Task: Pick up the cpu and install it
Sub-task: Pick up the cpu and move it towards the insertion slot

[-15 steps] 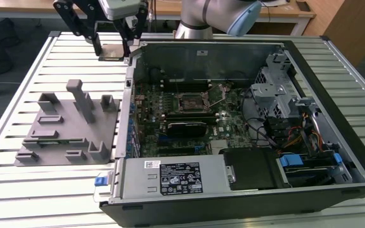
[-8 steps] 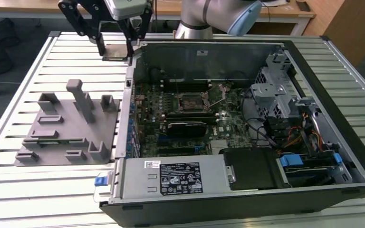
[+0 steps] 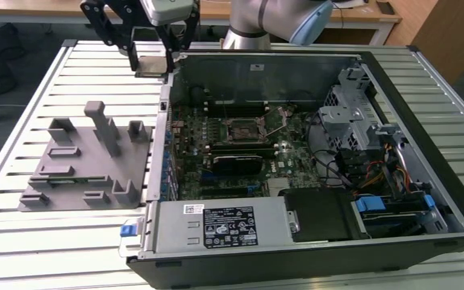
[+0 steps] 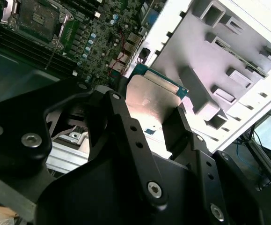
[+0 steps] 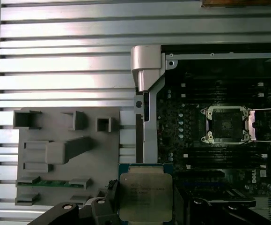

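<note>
- Your gripper is clamped on the cpu, held aloft over the slatted metal table, just outside the open computer case. This looks like the carry step.
- The socket stands open, well apart from the chip; seating calls for squaring the chip to it.
- The chip is flat and square, with a dull silver lid and a green rim.

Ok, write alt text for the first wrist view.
The gripper holds the cpu between its jaws. Beyond it, a grey fixture sits on the slatted table beside an open computer case with its socket open.
</note>
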Controlling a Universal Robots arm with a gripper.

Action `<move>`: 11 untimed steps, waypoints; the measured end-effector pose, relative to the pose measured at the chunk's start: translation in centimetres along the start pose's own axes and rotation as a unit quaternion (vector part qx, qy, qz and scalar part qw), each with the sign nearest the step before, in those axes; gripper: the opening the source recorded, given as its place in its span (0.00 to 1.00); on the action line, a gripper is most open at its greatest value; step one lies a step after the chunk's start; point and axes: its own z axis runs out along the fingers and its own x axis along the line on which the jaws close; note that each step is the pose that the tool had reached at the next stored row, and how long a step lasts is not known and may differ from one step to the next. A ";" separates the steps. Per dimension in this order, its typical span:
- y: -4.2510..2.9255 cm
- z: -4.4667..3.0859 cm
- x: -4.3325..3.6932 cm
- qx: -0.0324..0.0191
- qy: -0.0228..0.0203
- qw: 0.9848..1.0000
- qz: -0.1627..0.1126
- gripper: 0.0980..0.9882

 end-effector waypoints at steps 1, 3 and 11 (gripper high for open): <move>0.00 -0.01 -0.09 0.000 0.000 1.000 0.000 0.50; 0.00 -0.01 -0.27 0.000 0.000 1.000 0.000 0.50; 0.02 -0.05 -1.12 0.000 0.001 1.000 0.000 0.50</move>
